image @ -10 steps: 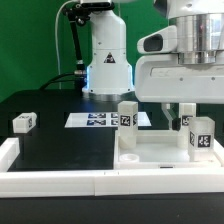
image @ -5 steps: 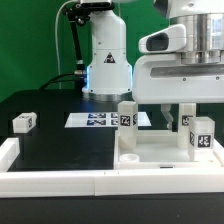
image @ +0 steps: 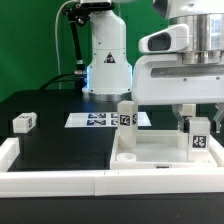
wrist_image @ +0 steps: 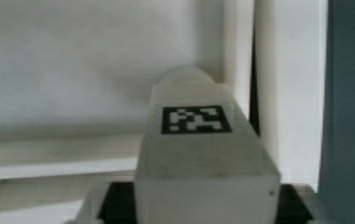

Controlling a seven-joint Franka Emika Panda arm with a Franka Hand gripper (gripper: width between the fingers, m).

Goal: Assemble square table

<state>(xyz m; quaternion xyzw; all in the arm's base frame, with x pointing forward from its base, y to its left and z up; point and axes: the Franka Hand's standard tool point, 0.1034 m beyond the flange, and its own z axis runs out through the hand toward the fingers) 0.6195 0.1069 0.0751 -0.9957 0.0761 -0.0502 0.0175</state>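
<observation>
Hand (image: 189, 124) at same height, clamped on upright tagged leg (image: 198, 139) at square panel (image: 150, 158).

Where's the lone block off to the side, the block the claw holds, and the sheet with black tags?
loose leg (image: 24, 122): exterior view, tagged long faces.
held leg (image: 199, 140): exterior view, its tag.
marker board (image: 92, 119): exterior view, printed tags.

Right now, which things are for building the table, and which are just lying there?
For the table: panel; standing leg; held leg, in the gripper; loose leg.
Just there: marker board; wall.
</observation>
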